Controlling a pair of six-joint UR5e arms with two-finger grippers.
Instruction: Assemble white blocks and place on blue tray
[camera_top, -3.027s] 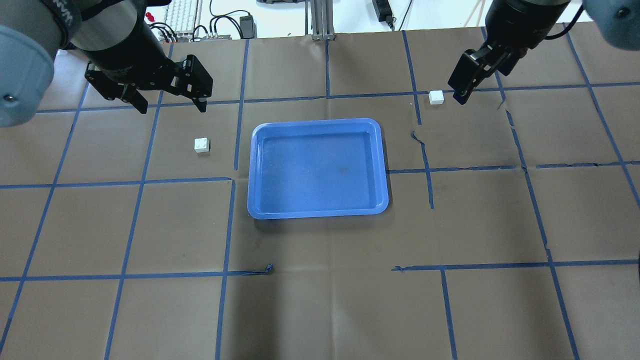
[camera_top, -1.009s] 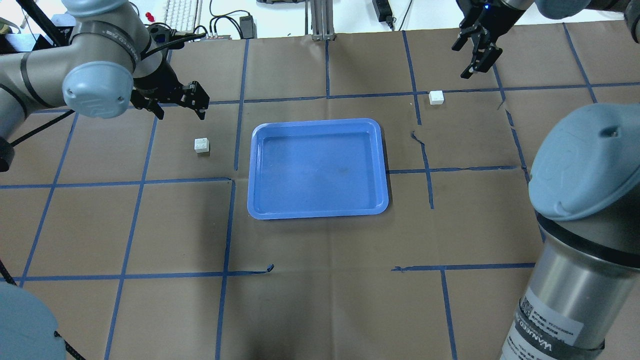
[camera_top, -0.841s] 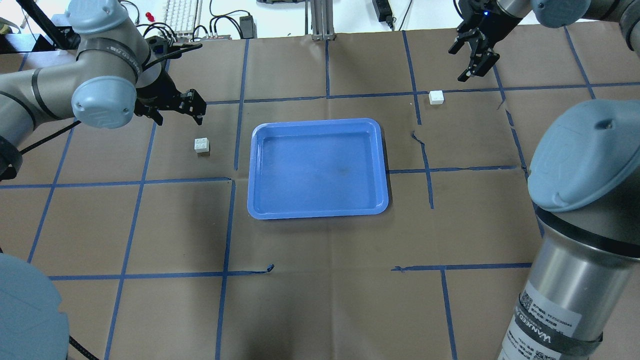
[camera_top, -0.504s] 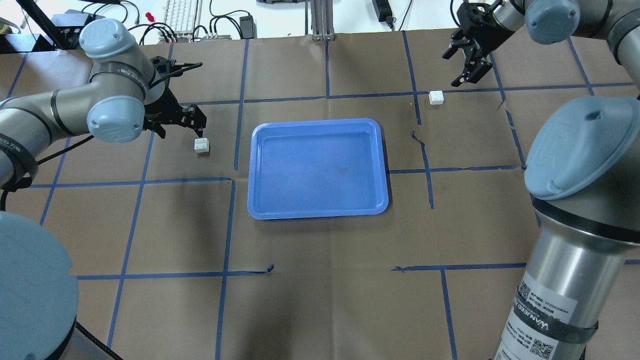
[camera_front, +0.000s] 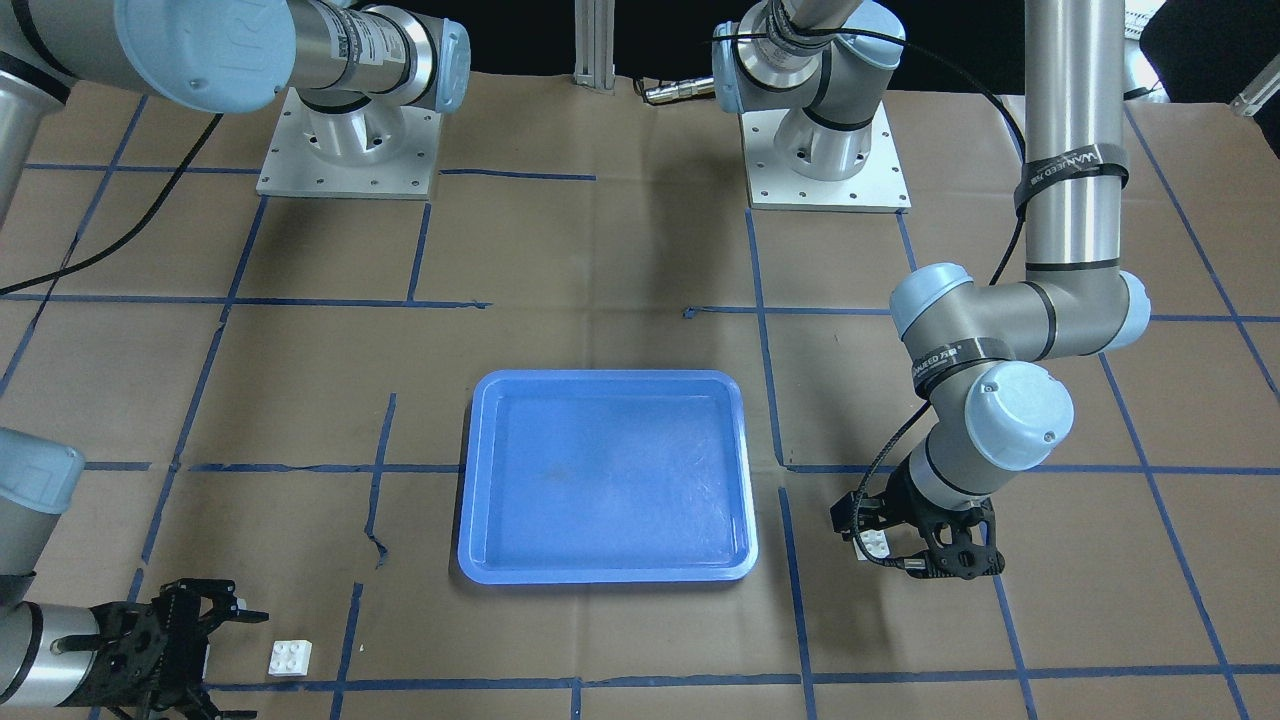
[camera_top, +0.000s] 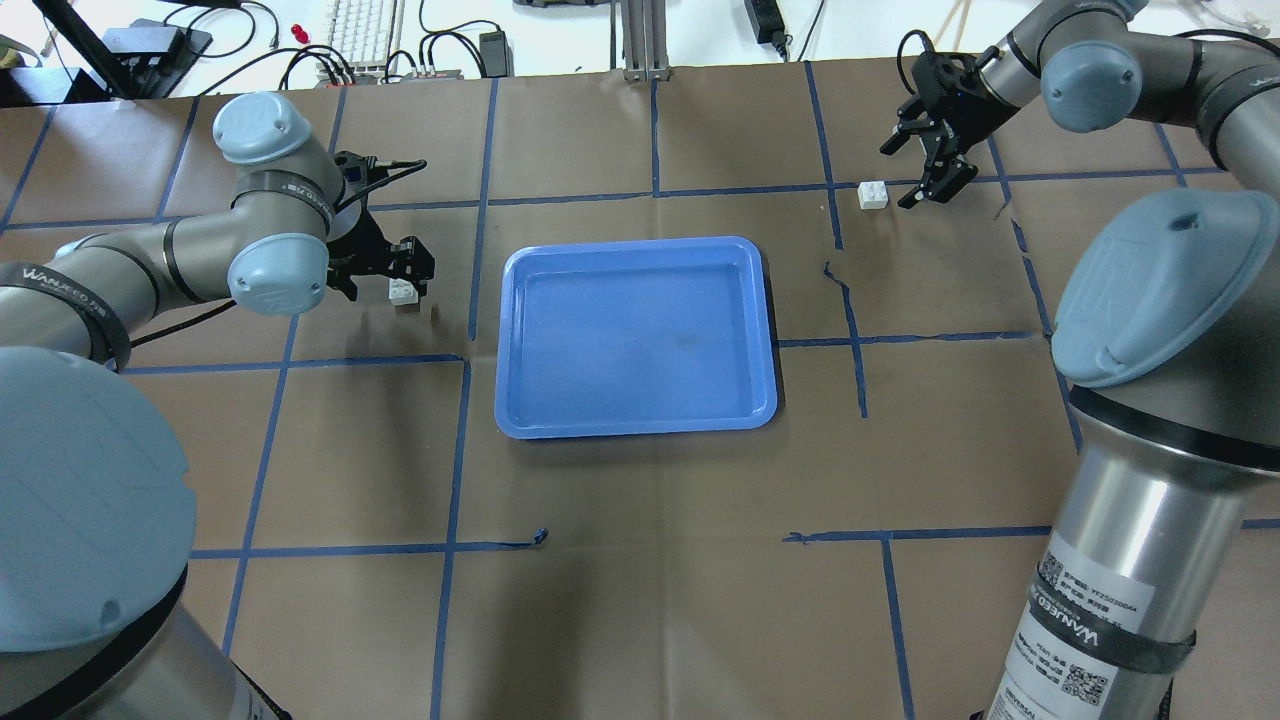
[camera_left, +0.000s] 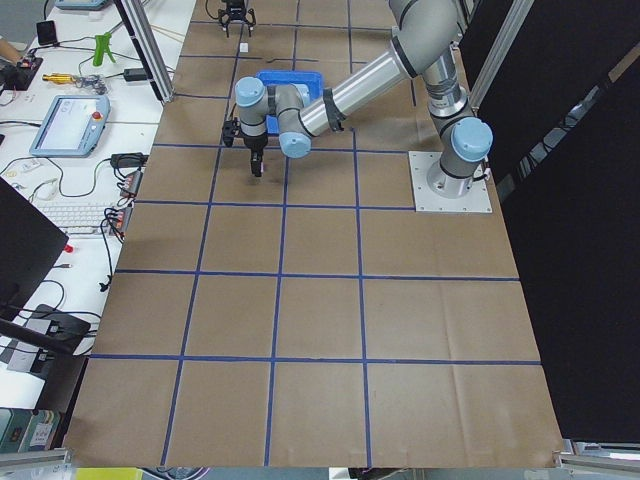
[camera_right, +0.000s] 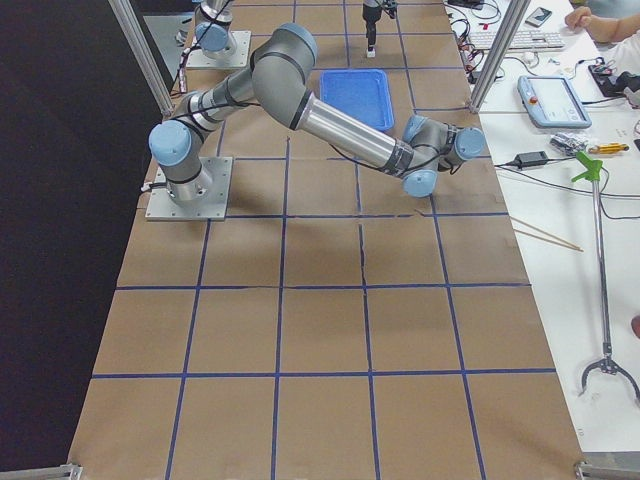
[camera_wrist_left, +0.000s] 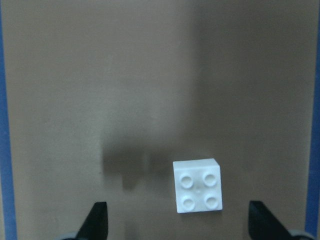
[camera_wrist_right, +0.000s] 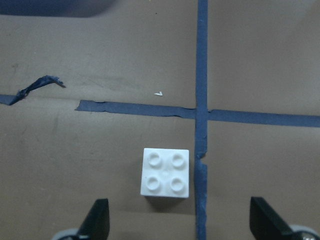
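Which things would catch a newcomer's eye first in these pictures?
The empty blue tray in the middle stands out most. On either side a small white block lies on the brown paper: the left block near the open left gripper, the right block near the open right gripper.

The left arm (camera_top: 190, 245) was bent at the elbow, and its upper part stood tall like a pole. Its wrist was turned so that the left gripper (camera_top: 392, 282) pointed down. That gripper hung low. Its two fingers (camera_wrist_left: 98, 220) were spread wide apart and squeezed nothing.

The right arm (camera_top: 1150, 60) was stretched far out, away from its base. Its end part lay long and low, and the wrist was bent at the tip. The right gripper (camera_top: 895, 178) pointed down too. Its fingers (camera_wrist_right: 98, 218) were also wide apart and gripped nothing.

The two grippers were well apart from each other, one out on each side.
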